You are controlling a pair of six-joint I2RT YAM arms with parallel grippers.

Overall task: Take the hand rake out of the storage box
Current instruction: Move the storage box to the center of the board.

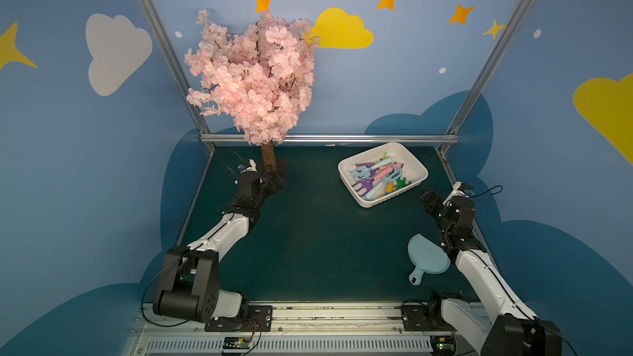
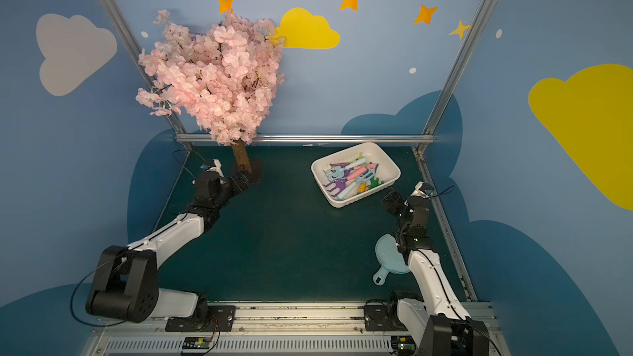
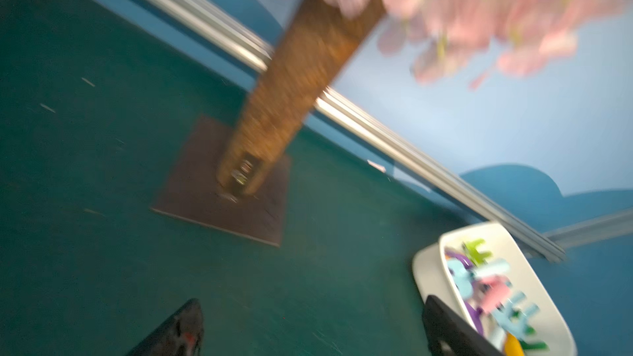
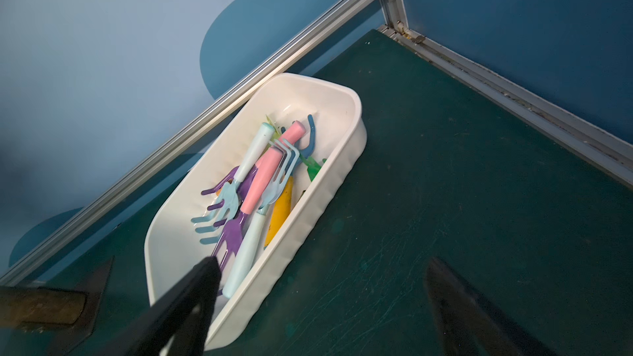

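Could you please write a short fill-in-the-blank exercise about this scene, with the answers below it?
1. The hand rakes lie inside the ____ storage box.
2. The right claw stands ____ and holds nothing.
3. The pale blue dish lies beside the ____ arm.
4. The tree's blossoms are ____.
Answers: white; open; right; pink.

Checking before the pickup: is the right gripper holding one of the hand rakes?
No, the right gripper is open and empty near the storage box, with the hand rakes lying inside it.

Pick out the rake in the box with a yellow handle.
The green-headed rake lying along the box wall, partly buried; other visible handles are pink or pale blue.
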